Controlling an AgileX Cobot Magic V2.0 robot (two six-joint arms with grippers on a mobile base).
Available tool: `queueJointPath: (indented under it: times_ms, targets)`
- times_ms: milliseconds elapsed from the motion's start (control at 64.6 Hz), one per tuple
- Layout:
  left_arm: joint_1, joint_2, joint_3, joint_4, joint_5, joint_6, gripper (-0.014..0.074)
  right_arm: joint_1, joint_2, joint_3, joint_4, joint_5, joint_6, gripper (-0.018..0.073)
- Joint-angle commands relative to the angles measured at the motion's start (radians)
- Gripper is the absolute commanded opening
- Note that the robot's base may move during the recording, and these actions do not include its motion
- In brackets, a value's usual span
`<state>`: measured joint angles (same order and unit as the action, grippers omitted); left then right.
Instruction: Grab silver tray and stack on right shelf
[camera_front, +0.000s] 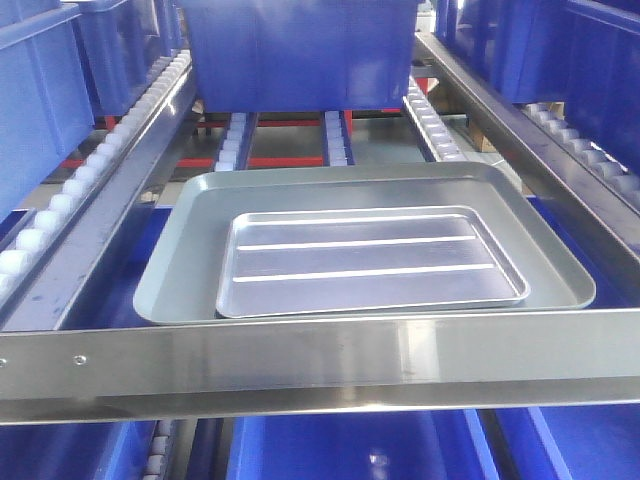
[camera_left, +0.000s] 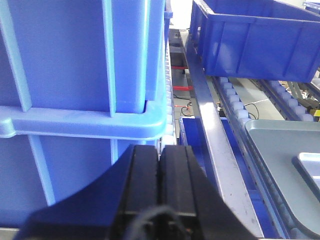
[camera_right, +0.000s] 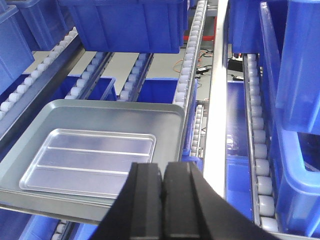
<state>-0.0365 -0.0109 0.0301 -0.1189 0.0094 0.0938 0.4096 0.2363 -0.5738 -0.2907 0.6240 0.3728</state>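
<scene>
The right shelf (camera_front: 300, 365) is the biggest thing here: a steel frame with sloping rails of white rollers (camera_right: 189, 65) and a broad flat front bar with screws. Blue bins (camera_front: 300, 50) stand on the rails at the far end, well beyond both grippers, and more blue bins sit on the neighbouring lanes.

On the shelf lies a large dull grey tray (camera_front: 180, 260), just behind the front bar. The silver tray (camera_front: 370, 260) lies flat inside this grey tray, with its two raised ribs running across. In the right wrist view the silver tray (camera_right: 90, 162) is just ahead of the right gripper (camera_right: 163, 172) and to its left. In the left wrist view only a corner of it (camera_left: 307, 167) shows, ahead and far to the right of the left gripper (camera_left: 160, 160).

Both grippers have their black fingers pressed together with nothing between them. The left gripper is right in front of a light blue bin (camera_left: 75, 75).
</scene>
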Motion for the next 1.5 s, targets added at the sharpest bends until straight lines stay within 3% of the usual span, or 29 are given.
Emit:
queueJointPath:
  times_ms: [0,93,186,325,403,558,759,867,1487]
  targets:
    - [0.001,-0.015,0.019,-0.007,-0.094,0.005,-0.0101,-0.002,0.012,-0.026,-0.022,-0.121,-0.007,0.0056]
    - [0.001,-0.015,0.019,-0.007,-0.094,0.005,-0.0101,-0.028,0.012,-0.025,-0.022,-0.135,-0.019,0.0056]
    - [0.001,-0.015,0.019,-0.007,-0.094,0.005,-0.0101,-0.084,0.012,-0.001,0.017,-0.155,-0.106,0.0056]
    - [0.001,-0.015,0.019,-0.007,-0.094,0.005,-0.0101,-0.196,-0.021,0.11,0.223,-0.306,-0.365,0.0056]
    - [0.001,-0.015,0.019,-0.007,-0.094,0.005,-0.0101,-0.257,-0.058,0.209,0.31,-0.419,-0.451,0.0056]
    - [0.001,-0.015,0.019,-0.007,-0.094,0.005,-0.0101,-0.366,-0.136,0.403,0.358,-0.632,-0.452,0.0056]
    - [0.001,-0.015,0.019,-0.007,-0.094,0.005,-0.0101,-0.394,-0.242,0.589,0.362,-0.78,-0.438,0.0056]
    - [0.001,-0.015,0.019,-0.007,-0.094,0.005,-0.0101,-0.394,-0.267,0.584,0.362,-0.699,-0.411,0.0056]
    - [0.002,-0.015,0.019,-0.007,-0.094,0.005,-0.0101,-0.394,-0.267,0.584,0.362,-0.694,-0.403,0.0056]
